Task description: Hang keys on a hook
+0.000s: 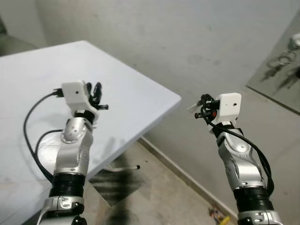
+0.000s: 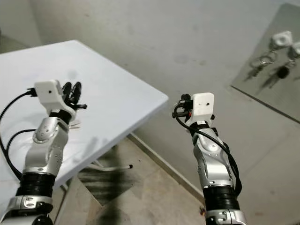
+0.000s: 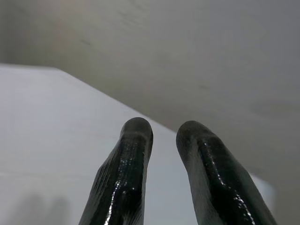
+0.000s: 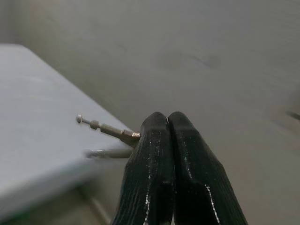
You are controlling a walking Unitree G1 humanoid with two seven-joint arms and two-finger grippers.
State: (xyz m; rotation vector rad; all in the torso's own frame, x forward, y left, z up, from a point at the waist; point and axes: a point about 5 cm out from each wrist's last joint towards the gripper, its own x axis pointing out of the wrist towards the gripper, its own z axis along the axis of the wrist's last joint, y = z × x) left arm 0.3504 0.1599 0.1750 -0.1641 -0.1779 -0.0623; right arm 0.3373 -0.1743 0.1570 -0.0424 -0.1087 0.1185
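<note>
A bunch of metal keys on silver rings already hangs on the grey wall, under a small white hook block, with a dark fob just beside it under a second white block; the bunch is high on the wall, well apart from the white rectangular desk and on the robot's right of it. Nearer the desk, just off its corner, the right pincer is raised in the air with its two black fingers pressed together, clenched; a thin metal pin with a small bead tip juts out beside the fingertips, though whether it is pinched between them or is part of the pincer cannot be told from this blurred view. The left pincer is held up over the desk's white top, its fingers slightly apart and released, with nothing between them. Below the desk's edge lies a worn tiled floor, and a black cable loops from the left wrist.
</note>
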